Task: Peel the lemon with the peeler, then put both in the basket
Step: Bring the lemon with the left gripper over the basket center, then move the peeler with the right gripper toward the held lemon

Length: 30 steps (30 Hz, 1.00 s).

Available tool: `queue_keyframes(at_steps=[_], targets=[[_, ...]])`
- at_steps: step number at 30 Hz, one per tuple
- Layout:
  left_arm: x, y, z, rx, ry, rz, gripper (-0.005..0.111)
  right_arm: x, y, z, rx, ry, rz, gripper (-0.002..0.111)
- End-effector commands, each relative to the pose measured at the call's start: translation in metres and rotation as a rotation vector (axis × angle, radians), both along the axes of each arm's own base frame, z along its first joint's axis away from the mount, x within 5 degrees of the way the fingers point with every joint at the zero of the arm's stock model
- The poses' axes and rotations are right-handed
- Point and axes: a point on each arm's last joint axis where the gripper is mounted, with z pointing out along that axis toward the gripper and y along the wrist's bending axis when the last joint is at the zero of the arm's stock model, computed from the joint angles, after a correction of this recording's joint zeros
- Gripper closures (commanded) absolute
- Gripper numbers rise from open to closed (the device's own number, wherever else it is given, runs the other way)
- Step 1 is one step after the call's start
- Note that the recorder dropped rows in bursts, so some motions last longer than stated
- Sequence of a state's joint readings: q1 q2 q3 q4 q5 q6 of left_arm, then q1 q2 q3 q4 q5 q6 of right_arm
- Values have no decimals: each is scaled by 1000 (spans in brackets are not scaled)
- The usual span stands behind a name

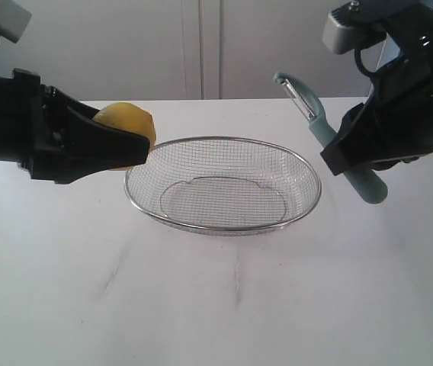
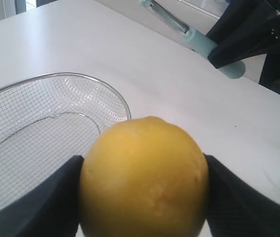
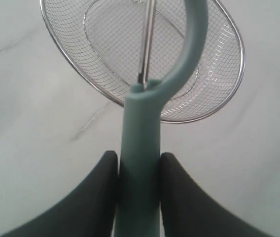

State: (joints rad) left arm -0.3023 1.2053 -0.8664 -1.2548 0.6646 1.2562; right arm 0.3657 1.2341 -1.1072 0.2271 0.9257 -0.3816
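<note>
We see the yellow lemon (image 1: pixel 129 122) held up left of the wire-mesh basket (image 1: pixel 293 171), the teal peeler (image 1: pixel 322 126) raised on its right.

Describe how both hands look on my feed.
Both the left hand and right hand are matte black with broad, wedge-shaped fingers tapering to blunt tips. A light grey boxy housing sits above each wrist, with a black cable looping by the right one. No markings show.

Yellow lemon (image 1: pixel 129 122); pale teal peeler (image 1: pixel 331 137) with silver blade; silver grid-mesh basket (image 1: pixel 224 145); black grippers; white, faintly streaked table (image 1: pixel 216 305).
</note>
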Motion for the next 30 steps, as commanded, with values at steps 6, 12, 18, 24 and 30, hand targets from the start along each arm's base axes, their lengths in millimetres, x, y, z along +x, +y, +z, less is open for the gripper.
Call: queue_keyframes(at_steps=[6,12,18,24,30], targets=[[9,0,-5,47,-123,13,107,3,-1,1,40,-12,-49,108],[29,-8,-28,0,9,27,107,11,2,-8,36,27,-61,108],[30,-13,-35,18,-57,-77,107,27,18,-45,92,205,-54,108],[25,-17,-28,-48,-121,-146,107,34,41,-73,197,355,138,108],[24,-18,-26,-72,-129,-163,107,40,59,-97,326,503,245,108]])
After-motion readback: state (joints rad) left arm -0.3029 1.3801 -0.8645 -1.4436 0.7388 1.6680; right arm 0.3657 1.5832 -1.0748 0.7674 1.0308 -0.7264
